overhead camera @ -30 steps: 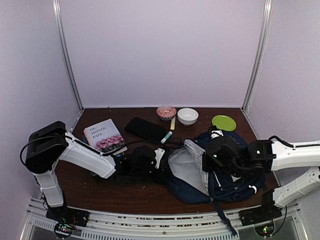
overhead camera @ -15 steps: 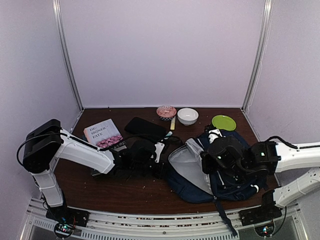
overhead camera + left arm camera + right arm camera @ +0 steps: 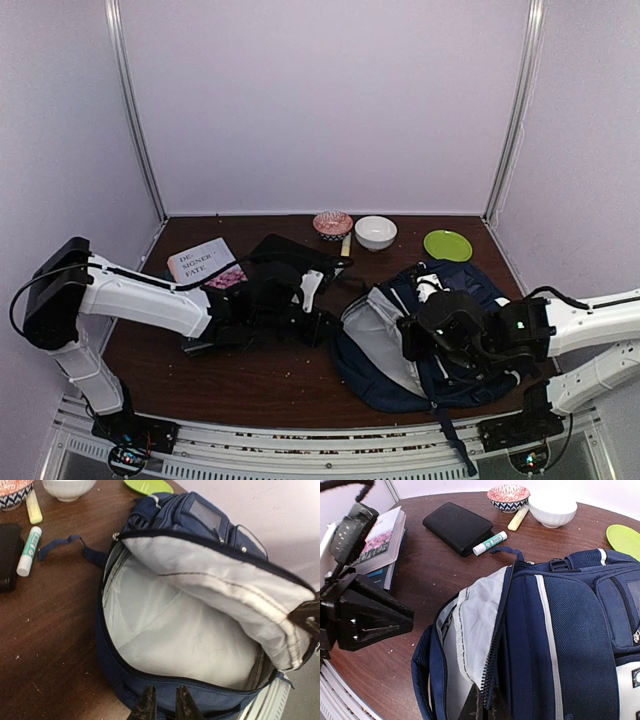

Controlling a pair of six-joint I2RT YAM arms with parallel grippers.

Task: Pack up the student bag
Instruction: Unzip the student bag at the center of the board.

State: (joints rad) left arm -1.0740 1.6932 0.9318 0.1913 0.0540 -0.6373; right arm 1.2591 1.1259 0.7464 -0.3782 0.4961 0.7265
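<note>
- just ahead of the left end effector point(image 3: 165, 706) lies the student bag point(image 3: 190, 630), flat on the tabletop point(image 3: 50, 620) with its front pocket upward. its mouth gapes toward that end effector, the grey lining is bare, and nothing shows inside.
- the left end effector's fingers stand close together at the near rim of the student bag; i cannot tell whether they pinch the fabric.
- the right end effector point(image 3: 482, 705) is clamped on the zip edge of the upper flap and holds it raised, so the mouth is wide.
- the step in hand looks like opening the student bag for loading. to do it well, the right end effector should draw the flap up and away from the left one, gently enough that the whole bag does not drag.
- ahead and to the left of the left end effector lie a white stick point(image 3: 29, 550) and a black case point(image 3: 7, 555); the book point(image 3: 380, 535) lies ahead-left of the right end effector. the book probably goes in best first, laid flat while the mouth is widest.
</note>
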